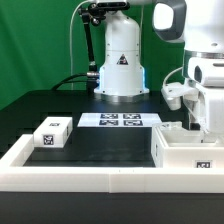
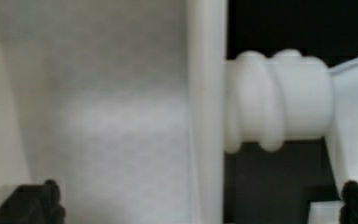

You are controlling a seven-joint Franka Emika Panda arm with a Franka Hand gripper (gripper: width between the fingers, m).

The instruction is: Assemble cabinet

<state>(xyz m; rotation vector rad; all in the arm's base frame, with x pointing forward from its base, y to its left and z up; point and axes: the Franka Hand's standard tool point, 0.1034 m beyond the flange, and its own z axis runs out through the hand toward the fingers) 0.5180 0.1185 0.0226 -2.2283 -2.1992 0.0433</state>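
Note:
The cabinet (image 1: pixel 186 152) is a large white box with a tag on its front, standing at the exterior view's right against the front rail. My gripper (image 1: pixel 190 118) reaches down onto its top from the white arm; its fingertips are hidden there. In the wrist view the gripper (image 2: pixel 194 205) is open, with black fingertips (image 2: pixel 34 203) far apart at the picture's corners. A white cabinet wall (image 2: pixel 114 110) runs about midway between them. A ribbed white knob (image 2: pixel 279 100) sticks out beside that wall.
A small white block with a tag (image 1: pixel 51 133) lies at the exterior view's left on the black table. The marker board (image 1: pixel 120 120) lies at the back middle. A long white rail (image 1: pixel 90 178) borders the front. A white robot base (image 1: pixel 122 60) stands behind.

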